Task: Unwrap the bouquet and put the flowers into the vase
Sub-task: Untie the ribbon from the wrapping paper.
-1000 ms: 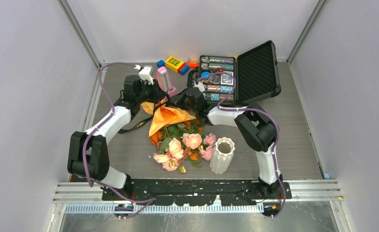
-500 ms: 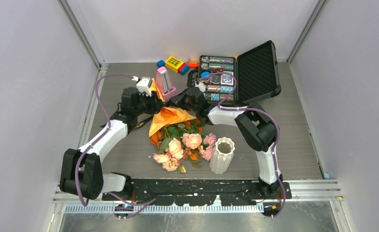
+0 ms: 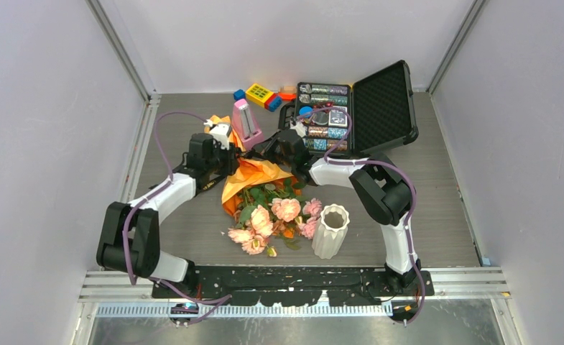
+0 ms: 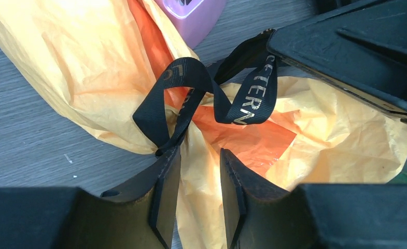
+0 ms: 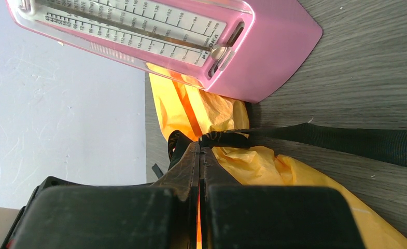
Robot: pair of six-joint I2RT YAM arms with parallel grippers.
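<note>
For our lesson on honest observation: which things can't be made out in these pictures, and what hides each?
- The flowers' stems: top view, wrapped inside the orange paper.
- Ribbon lettering: left wrist view, folds hide most letters.
- What the right pincer pinches: right wrist view, its shut fingers cover it.
- Pink metronome: left wrist view, cut off by the top edge.
</note>
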